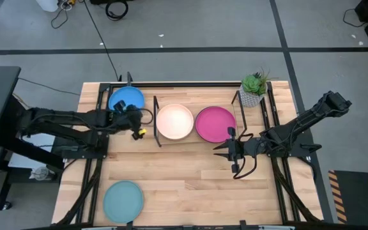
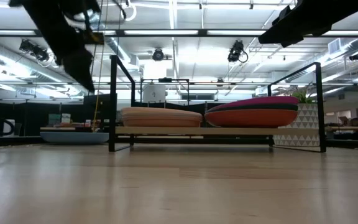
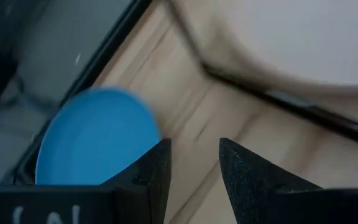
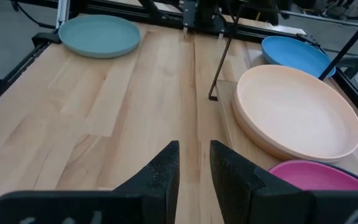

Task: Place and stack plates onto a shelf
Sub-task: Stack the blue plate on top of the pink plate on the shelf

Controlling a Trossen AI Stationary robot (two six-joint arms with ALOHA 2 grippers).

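The shelf [image 1: 193, 137] holds two stacks. A cream plate [image 1: 174, 121] tops the left one. A magenta plate [image 1: 214, 123] tops the right one, over dark teal and orange layers [image 2: 253, 115]. A bright blue plate [image 1: 126, 99] lies flat on the table left of the shelf, and a light teal plate [image 1: 123, 199] lies near the near-left corner. My left gripper [image 1: 135, 124] hovers open between the blue plate [image 3: 95, 140] and the shelf's left end frame [image 3: 278, 96]. My right gripper [image 1: 224, 149] is open, just off the shelf's near edge in front of the magenta plate [image 4: 309, 177].
A potted plant [image 1: 254, 89] stands at the shelf's far right corner. Black rails [image 1: 88, 185] run along the tabletop's left and right sides. Bare wood [image 1: 197, 185] stretches between the shelf and the near edge, right of the light teal plate.
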